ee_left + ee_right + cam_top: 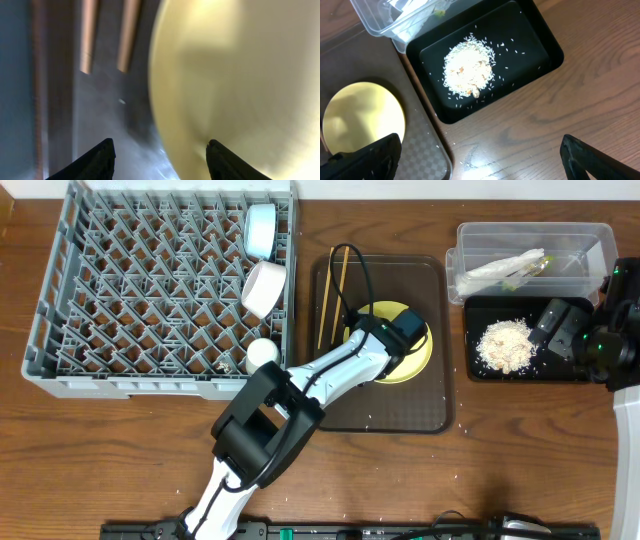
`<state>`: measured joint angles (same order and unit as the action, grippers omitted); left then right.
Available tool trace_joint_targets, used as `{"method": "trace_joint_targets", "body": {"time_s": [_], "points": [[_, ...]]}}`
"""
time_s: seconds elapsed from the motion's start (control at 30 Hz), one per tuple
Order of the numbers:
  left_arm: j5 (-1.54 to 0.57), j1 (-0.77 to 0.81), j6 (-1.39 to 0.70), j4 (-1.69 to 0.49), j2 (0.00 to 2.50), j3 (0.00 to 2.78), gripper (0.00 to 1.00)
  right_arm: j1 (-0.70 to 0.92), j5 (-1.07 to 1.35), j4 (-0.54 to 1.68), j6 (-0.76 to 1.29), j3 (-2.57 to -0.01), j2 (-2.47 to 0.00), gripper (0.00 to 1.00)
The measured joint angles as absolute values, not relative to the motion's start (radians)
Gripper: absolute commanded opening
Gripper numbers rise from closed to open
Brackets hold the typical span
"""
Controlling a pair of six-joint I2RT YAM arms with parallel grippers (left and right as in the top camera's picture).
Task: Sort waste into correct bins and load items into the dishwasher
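The yellow plate [412, 352] lies on the brown tray [430, 405], with two chopsticks [331, 295] to its left. My left gripper [398, 328] is open right over the plate. In the left wrist view the plate's [235, 75] left edge sits between the open jaws [160, 145], with the chopsticks [90, 35] beyond. The grey dish rack [150, 290] holds the blue bowl [261, 230], the white bowl [265, 288] and the small white cup [263, 353]. The crumbs [506, 345] lie in the black tray [480, 310]. The napkin [500, 268] and wrapper [540, 265] are in the clear tub [590, 240]. My right gripper [553, 328] is open and empty.
In the right wrist view the open jaws [480, 150] hang above bare wood. The black tray [540, 40] with crumbs [469, 70], the clear tub [385, 25] and the yellow plate [362, 117] lie ahead. Loose rice grains dot the brown tray and the table.
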<state>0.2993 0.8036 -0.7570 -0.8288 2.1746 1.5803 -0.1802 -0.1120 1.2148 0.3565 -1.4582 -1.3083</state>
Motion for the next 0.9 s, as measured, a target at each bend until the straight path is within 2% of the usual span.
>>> {"method": "trace_joint_targets", "body": {"time_s": [0.43,0.7,0.9], "points": [[-0.062,0.727,-0.751,-0.793,2.165,1.583,0.6,-0.18,-0.112,1.214,0.356,-1.458,-1.308,0.99],[-0.099,0.621,-0.766,-0.728,2.165,1.583,0.46,-0.18,-0.112,1.215,0.356,-1.458,-1.308,0.99],[-0.099,0.614,-0.804,-0.699,2.168,1.582,0.27,-0.18,-0.112,1.215,0.356,-1.458,-1.308,0.99]]}}
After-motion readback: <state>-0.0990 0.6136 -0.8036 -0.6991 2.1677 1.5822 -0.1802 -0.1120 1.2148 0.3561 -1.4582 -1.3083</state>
